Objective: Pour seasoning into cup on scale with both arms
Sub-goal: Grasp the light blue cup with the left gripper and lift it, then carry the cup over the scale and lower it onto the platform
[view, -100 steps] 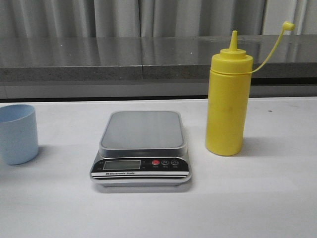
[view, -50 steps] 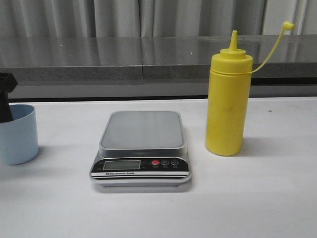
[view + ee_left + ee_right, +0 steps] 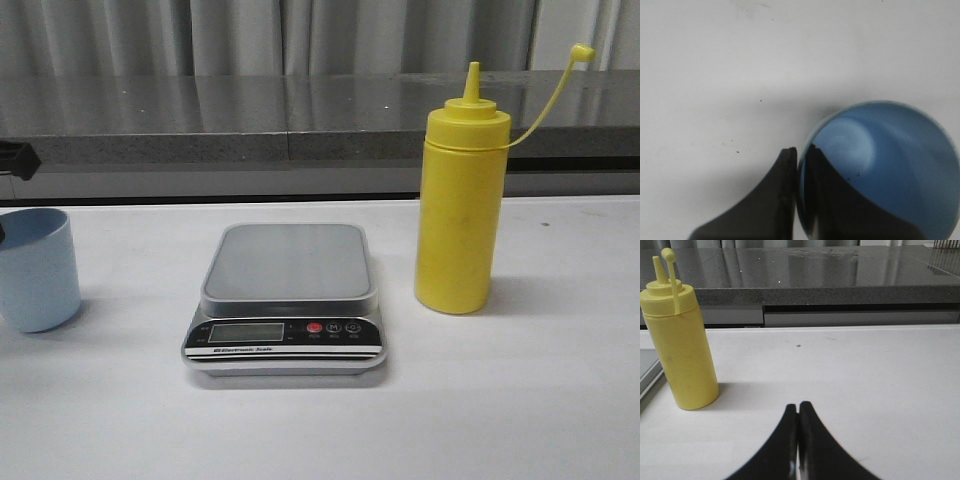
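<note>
1. The left gripper [image 3: 799,165] pinches the rim of the cup [image 3: 890,165], one finger inside and one outside.
2. The right gripper [image 3: 798,412] is closed on nothing, apart from the bottle [image 3: 682,345].
3. The scale [image 3: 287,300] stands between cup and bottle.

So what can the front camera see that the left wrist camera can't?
Only the front view shows the scale, its platform bare, and the yellow bottle standing upright beside it, cap off the nozzle. Only the left wrist view shows the left tool pinching the blue cup's rim, one finger inside and one finger outside, and it looks down into the cup. Both show the blue cup and the white table.
</note>
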`<move>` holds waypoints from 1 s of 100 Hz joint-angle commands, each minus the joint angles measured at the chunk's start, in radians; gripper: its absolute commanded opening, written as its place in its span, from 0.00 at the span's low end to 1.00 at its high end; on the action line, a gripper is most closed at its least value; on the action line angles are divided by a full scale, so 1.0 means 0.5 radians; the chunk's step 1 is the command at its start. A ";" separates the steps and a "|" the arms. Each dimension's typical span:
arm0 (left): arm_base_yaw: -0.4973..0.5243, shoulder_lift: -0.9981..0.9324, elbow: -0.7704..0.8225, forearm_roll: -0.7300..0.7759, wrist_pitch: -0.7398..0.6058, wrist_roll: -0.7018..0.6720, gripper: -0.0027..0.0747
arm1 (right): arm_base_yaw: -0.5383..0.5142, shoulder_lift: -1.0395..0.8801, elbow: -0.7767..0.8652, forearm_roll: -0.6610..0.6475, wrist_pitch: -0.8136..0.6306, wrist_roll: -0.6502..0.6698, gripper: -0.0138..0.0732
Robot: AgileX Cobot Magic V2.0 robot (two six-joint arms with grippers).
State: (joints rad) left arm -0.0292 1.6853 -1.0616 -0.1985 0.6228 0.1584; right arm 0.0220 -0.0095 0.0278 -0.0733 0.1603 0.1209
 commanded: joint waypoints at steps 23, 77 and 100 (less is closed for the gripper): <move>-0.153 -0.082 -0.577 -0.112 0.437 0.066 0.01 | -0.014 -0.039 -0.034 -0.003 -0.165 -0.014 0.08; -0.694 0.286 -1.249 -0.105 0.540 0.066 0.01 | -0.014 -0.039 -0.034 -0.003 -0.165 -0.014 0.08; -0.772 0.489 -1.433 -0.103 0.677 0.066 0.01 | -0.014 -0.039 -0.034 -0.003 -0.165 -0.014 0.08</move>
State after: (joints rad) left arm -0.3969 1.9549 -1.7234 -0.2311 0.9556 0.1937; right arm 0.0220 -0.0095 0.0278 -0.0733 0.1603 0.1209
